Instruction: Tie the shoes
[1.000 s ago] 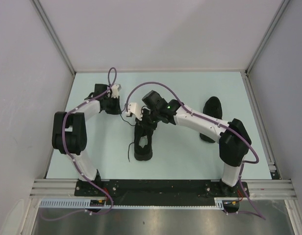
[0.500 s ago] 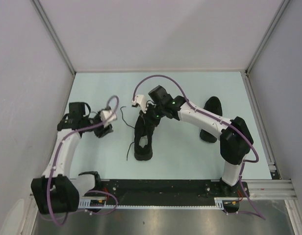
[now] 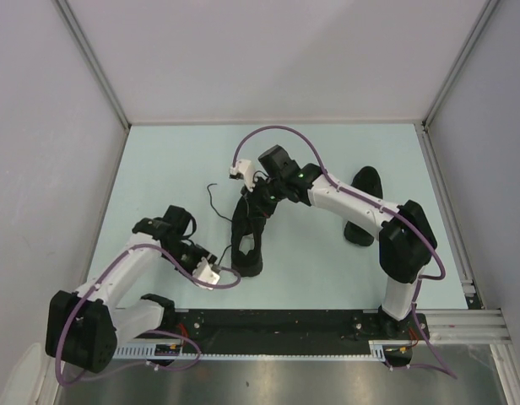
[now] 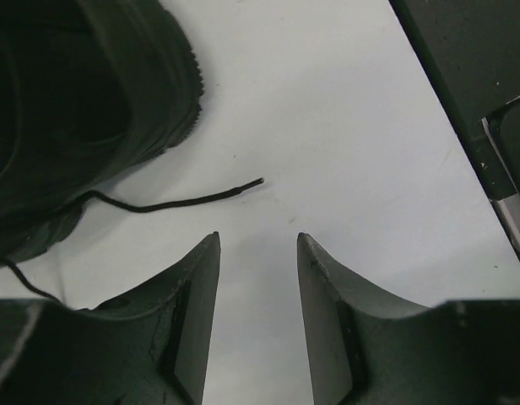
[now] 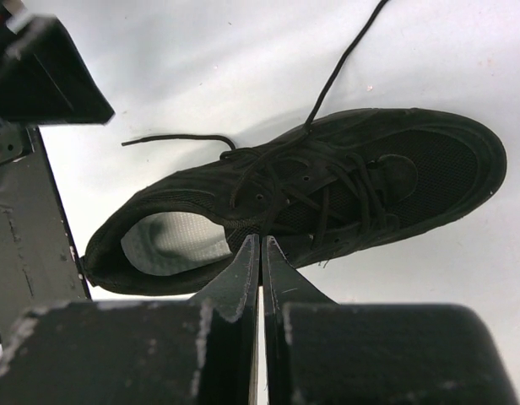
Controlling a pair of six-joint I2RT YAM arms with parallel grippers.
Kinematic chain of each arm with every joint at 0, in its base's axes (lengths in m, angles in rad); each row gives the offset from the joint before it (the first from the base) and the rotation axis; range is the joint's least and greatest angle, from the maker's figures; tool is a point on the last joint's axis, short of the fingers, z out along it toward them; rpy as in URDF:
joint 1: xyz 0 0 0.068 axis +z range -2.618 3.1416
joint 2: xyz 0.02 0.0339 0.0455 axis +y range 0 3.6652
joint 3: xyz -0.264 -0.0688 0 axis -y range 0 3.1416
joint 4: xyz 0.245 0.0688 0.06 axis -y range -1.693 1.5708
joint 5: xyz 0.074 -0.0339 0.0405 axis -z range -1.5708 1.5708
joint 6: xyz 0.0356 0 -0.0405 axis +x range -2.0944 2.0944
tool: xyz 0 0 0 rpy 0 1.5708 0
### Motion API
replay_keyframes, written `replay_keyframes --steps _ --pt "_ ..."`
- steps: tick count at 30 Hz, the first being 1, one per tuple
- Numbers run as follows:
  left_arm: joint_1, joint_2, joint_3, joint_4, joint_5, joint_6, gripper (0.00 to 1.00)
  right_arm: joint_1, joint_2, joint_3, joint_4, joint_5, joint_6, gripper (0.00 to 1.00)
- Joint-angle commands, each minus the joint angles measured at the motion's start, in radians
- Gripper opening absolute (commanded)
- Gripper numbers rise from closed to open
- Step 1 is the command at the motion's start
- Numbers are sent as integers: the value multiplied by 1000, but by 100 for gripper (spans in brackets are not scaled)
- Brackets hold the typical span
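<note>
L gripper (image 4: 258, 239) spread open, empty, low over table (image 4: 344, 126). Loose lace end (image 4: 211, 197) lies just ahead of its tips, a bit left, running crosswise back to shoe (image 3: 247, 246). Shoe's long axis runs near-far, heel at near end. R gripper (image 5: 260, 246) is pinched closed over midfoot w/ nothing seen between fingers. L arm is nearer the lace end.

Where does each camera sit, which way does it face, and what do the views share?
Top external: above, behind the robot, looking down at the pale table, left arm, right arm and the all-black lace-up sneaker.
Left wrist: low, facing steeply down past the open left gripper at a loose black lace end.
Right wrist: looking down past the shut right gripper onto the sneaker's laces.
Shared: all views show the sneaker.
</note>
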Motion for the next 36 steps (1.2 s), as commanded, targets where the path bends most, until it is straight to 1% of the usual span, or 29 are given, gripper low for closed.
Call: replay_keyframes --steps 1,3,7,13,21,24,25,28,32,36 --pt "-62 2 -55 113 -27 207 46 -8 -11 7 59 -26 26 0" --pt "-76 27 -61 137 -36 216 44 -8 -9 7 59 -26 27 0" --pt "-118 68 -52 218 -27 189 43 -11 -3 7 59 -30 29 0" --pt "-145 134 -59 271 -53 209 45 -17 3 12 56 -35 30 0" --pt "-198 191 -63 323 -70 219 44 -22 12 18 53 -43 35 0" --pt "-211 234 -47 315 -93 230 37 -23 12 18 49 -46 38 0" --pt "-213 243 -43 312 -108 235 32 -25 12 18 49 -46 38 0" --pt "-219 277 -36 303 -141 264 26 -26 14 18 49 -47 39 0" --pt "-241 326 -21 265 -191 292 23 -29 18 19 48 -52 44 0" --pt "-273 386 26 199 -240 293 25 -31 21 19 51 -53 47 0"
